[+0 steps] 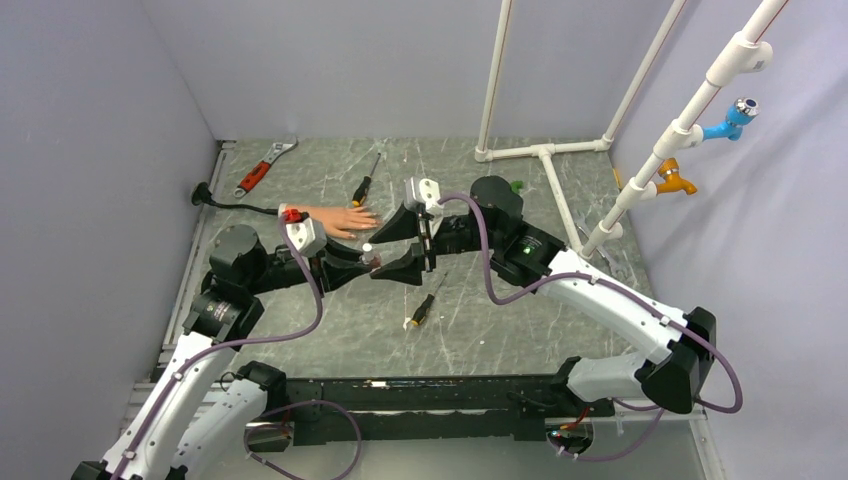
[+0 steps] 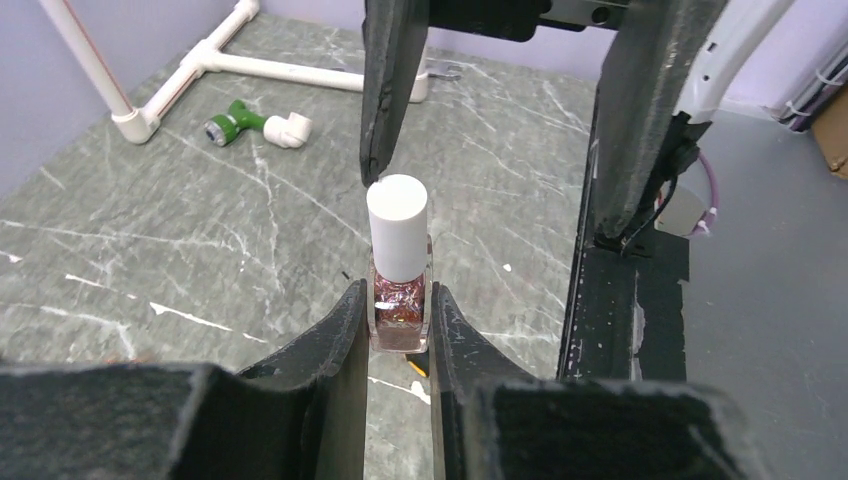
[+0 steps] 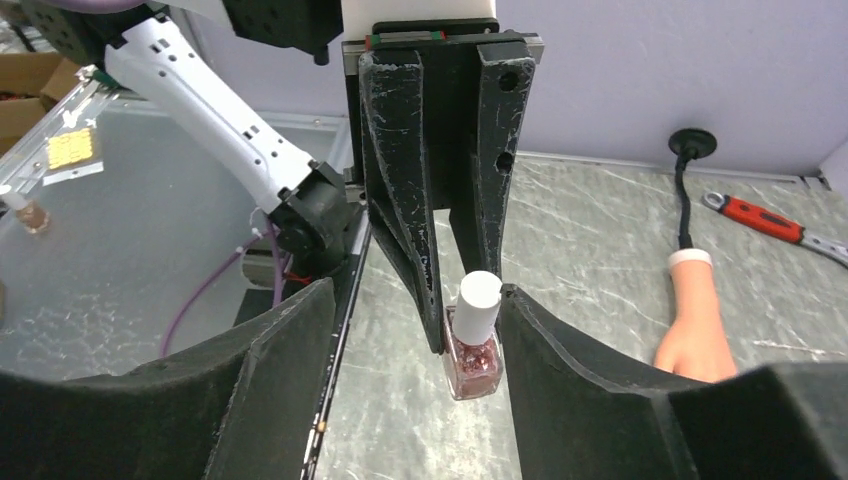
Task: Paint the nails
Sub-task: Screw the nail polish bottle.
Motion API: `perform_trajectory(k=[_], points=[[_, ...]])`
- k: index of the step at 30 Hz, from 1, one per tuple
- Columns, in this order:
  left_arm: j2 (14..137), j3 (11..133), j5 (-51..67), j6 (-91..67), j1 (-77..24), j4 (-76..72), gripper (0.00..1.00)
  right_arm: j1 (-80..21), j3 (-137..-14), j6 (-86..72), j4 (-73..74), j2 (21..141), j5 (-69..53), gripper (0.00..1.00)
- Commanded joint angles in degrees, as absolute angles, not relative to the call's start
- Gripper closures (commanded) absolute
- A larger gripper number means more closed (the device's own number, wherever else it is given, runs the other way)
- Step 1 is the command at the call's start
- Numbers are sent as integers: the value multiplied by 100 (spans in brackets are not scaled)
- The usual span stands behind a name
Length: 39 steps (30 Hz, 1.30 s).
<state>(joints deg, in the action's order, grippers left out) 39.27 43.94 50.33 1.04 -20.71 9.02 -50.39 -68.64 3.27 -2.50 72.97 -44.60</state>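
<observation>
Left gripper (image 2: 398, 292) clamped tight on glass body of polish bottle (image 3: 472, 362), bottle upright. Right gripper (image 3: 418, 290) open, fingers either side of white cap (image 2: 397, 225), can't tell if touching. Mannequin hand (image 1: 338, 220) lying flat on table (image 1: 480, 330) just behind both grippers. Nails too small to make out. Screwdriver (image 1: 364, 184) near it, farther back.

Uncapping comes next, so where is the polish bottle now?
Top view: the nail polish bottle is mid-table, clamped in the left gripper, close to the mannequin hand, its cap inside the open right gripper.
</observation>
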Motion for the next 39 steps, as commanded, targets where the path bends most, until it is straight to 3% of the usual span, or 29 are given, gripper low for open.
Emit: perform_trajectory(k=[1,13,18,28,39], points=[[3902,4447,5593,44,-2043,509,100,-5034,-7160,394,-341,7348,-4996,38],[3871,4432,5776,41,-2043,466,100,-5006,-7236,174,-576,7563,-4577,45],[3850,4437,5746,59,-2045,485,100,-5002,-7250,150,-601,7677,-4627,68],[3853,4429,5685,37,-2051,468,100,-5006,-7085,619,-277,7627,-4861,100],[3919,4469,4820,-162,-2048,628,100,-5070,-6597,159,-774,7520,-3665,100]])
